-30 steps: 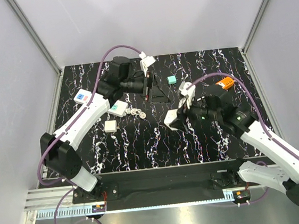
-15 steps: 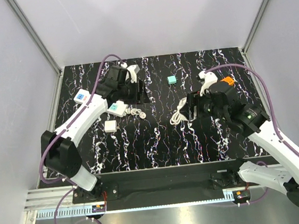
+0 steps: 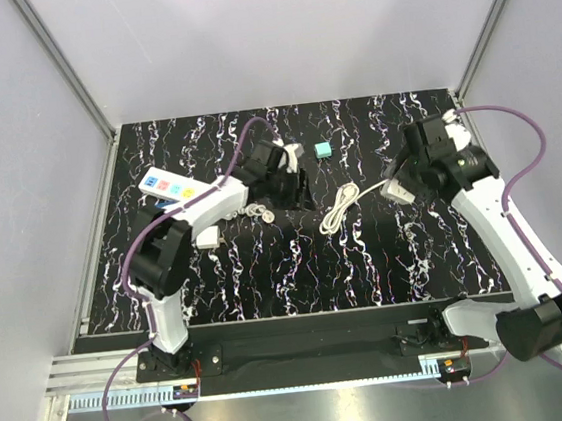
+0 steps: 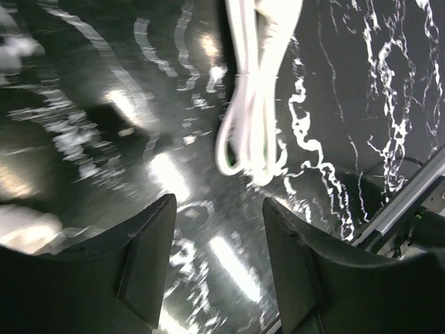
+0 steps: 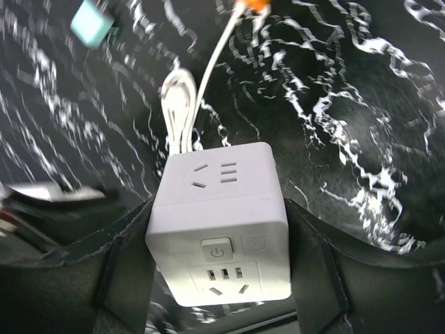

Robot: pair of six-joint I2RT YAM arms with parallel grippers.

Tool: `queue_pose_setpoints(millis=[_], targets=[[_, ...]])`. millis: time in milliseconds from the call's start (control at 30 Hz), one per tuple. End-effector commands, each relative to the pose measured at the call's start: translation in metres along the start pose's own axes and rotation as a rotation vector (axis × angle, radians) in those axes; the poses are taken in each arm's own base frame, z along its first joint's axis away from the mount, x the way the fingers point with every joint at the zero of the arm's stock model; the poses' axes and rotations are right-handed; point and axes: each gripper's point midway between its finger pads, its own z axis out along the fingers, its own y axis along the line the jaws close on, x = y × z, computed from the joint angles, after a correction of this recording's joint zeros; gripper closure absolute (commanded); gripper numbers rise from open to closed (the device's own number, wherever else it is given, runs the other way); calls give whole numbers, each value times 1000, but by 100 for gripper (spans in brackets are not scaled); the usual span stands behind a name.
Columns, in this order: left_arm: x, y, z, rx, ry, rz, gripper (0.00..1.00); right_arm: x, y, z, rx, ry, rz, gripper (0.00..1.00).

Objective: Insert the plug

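Between the fingers of the right hand (image 5: 219, 261) sits the white socket cube (image 5: 219, 205), clamped on opposite sides above the desk (image 3: 266, 262); it looks rigid, light and slick, so those flat faces suit best; left hand (image 4: 219, 257) gapes empty over a white cable (image 4: 254, 104).

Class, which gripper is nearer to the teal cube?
Left. In the top view the left gripper lies just to the near-left of the teal cube; the right gripper, clamping the white socket cube, is farther off to its near-right.
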Motion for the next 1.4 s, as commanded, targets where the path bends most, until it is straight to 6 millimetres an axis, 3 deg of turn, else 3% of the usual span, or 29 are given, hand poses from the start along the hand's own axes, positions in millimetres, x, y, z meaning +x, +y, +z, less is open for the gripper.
queue_pose_setpoints(millis=[0,133,267,533,633,667,733,800,933,1000,1100,1133,1167,1200,1267,1367], targets=[[-21,-41,17,125,-73,39,44,-36,2,-11,79,-72,262,100],[-5,-54,49,175,-38,36,46,-52,2,0,128,-86,364,100],[9,-69,66,219,-12,32,46,-64,-3,12,160,-78,392,100],[23,-66,89,183,9,53,48,-74,-30,6,203,-166,340,100],[28,-75,93,210,27,54,71,-74,-39,7,224,-188,296,100],[33,-80,93,217,35,48,84,-75,-43,8,238,-193,288,100],[39,-88,87,245,26,36,95,-75,-47,11,255,-198,280,100],[53,-101,82,268,31,5,100,-75,-52,15,274,-194,305,100],[89,-123,64,312,8,-62,100,-73,-54,28,294,-166,376,100],[107,-140,59,344,15,-127,96,-71,-57,39,327,-152,417,100],[128,-166,47,407,8,-164,77,-66,-58,56,356,-111,459,100],[128,-175,41,429,-1,-159,69,-65,-59,60,363,-98,474,100],[134,-185,36,447,9,-148,51,-65,-58,63,368,-93,486,100],[133,-190,32,458,6,-142,40,-63,-59,70,382,-88,511,100],[127,-199,16,473,-6,-119,29,-64,-60,78,402,-83,554,100],[109,-190,-6,400,-54,-57,25,-74,-61,85,421,-111,585,100]])
